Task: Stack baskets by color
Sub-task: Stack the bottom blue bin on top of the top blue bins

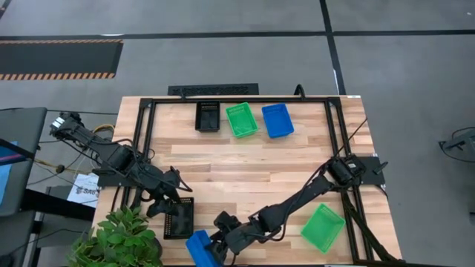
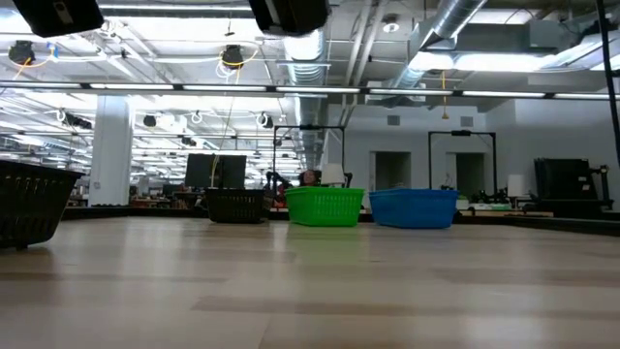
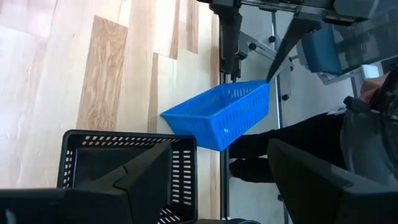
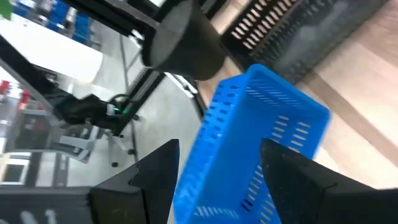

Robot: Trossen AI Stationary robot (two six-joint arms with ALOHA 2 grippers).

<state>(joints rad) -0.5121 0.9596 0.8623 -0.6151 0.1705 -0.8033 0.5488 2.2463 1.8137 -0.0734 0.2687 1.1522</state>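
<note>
- At the near edge of the desk [image 1: 245, 167], my right end effector [image 1: 215, 241] has its fingers spread wide astride the wall of a blue basket [image 1: 199, 248]; one finger is inside and one outside, and whether they actually press the wall I cannot tell.
- That blue basket is tilted, overhanging the desk's near edge, just beside a black basket [image 1: 179, 218].
- My left end effector [image 1: 172, 194] hovers over the near black basket with its fingers parted, holding nothing; in the left wrist view one finger points down into that basket's opening.
- A leafy green plant [image 1: 119, 239] sits at the near left corner, beside the black basket.
- Near the right front corner a green basket [image 1: 323, 226] lies alone on the wood, set at an angle.
- Along the far edge three more baskets stand in a row, close but apart: a second black basket [image 1: 207, 116] on the left, a second green basket [image 1: 241, 120] in the middle, a second blue basket [image 1: 277, 120] on the right.
- A black frame [image 1: 237, 99] runs round the desk's edges.
</note>
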